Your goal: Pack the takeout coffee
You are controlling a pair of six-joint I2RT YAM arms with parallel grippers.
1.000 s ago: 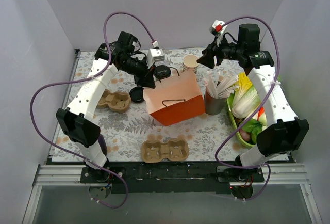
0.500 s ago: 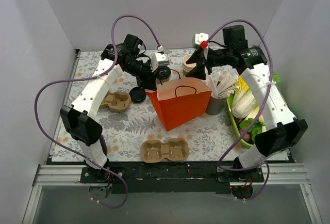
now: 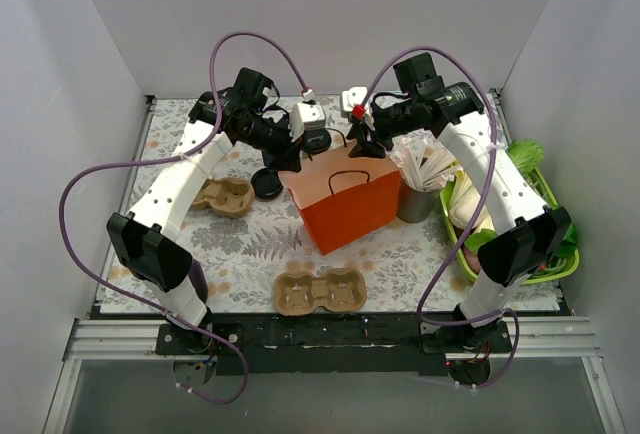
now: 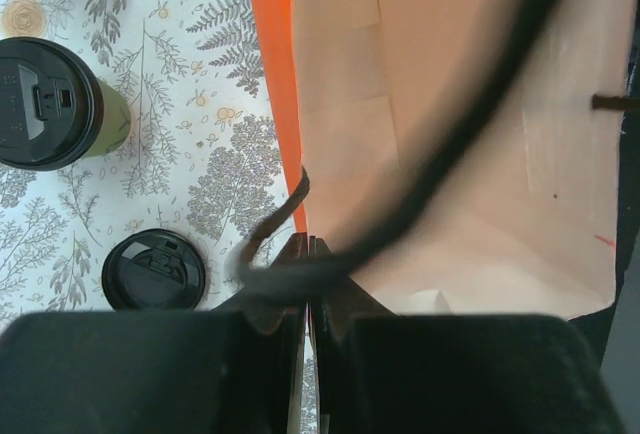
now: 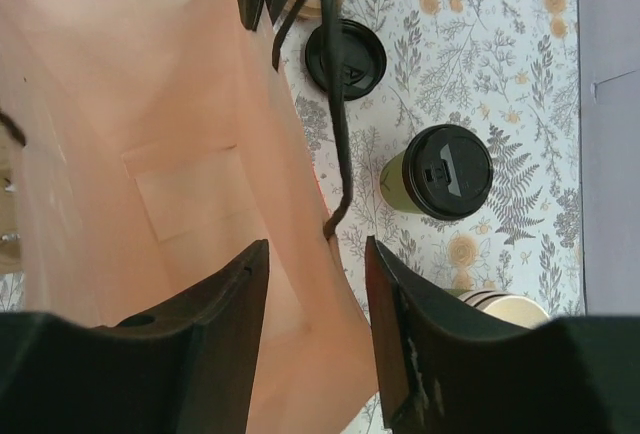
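Well, the left gripper (image 4: 305, 249) pinches the bag (image 3: 345, 209) rim shut; the right gripper (image 5: 315, 244) stands half wide over it – a slip and the bag flops. The cup (image 5: 440, 179) sits near the far edge of the table (image 3: 250, 244) – the bag could bump it

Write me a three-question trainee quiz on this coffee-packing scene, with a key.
1. True or false: the takeout coffee is already inside the orange bag.
2. What is the left tool pinching? A the bag's top edge; B the coffee; C nothing.
3. Fill the gap: the right tool hangs at the bag's mouth with its jaws ___.
Key: 1 false, it stands on the table beside the bag; 2 A; 3 open.
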